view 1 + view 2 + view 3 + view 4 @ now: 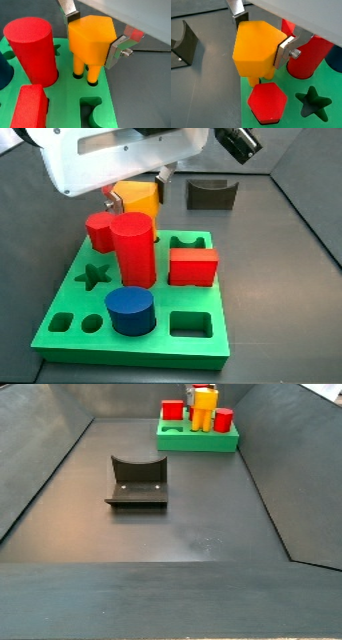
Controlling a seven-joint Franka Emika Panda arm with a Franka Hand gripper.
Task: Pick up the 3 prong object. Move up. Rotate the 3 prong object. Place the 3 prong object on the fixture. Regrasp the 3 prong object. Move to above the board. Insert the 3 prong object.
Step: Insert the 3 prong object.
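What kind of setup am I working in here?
Likely a lab test cell: a dark walled bin floor, a fixture, a green board, and the end effector holding the 3 prong object over it.

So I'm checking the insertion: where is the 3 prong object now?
The 3 prong object is held in the gripper at the board's edge, prongs just above its holes, beside the red cylinder.

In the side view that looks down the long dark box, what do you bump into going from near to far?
The fixture, then the green board, where the gripper holds the 3 prong object.
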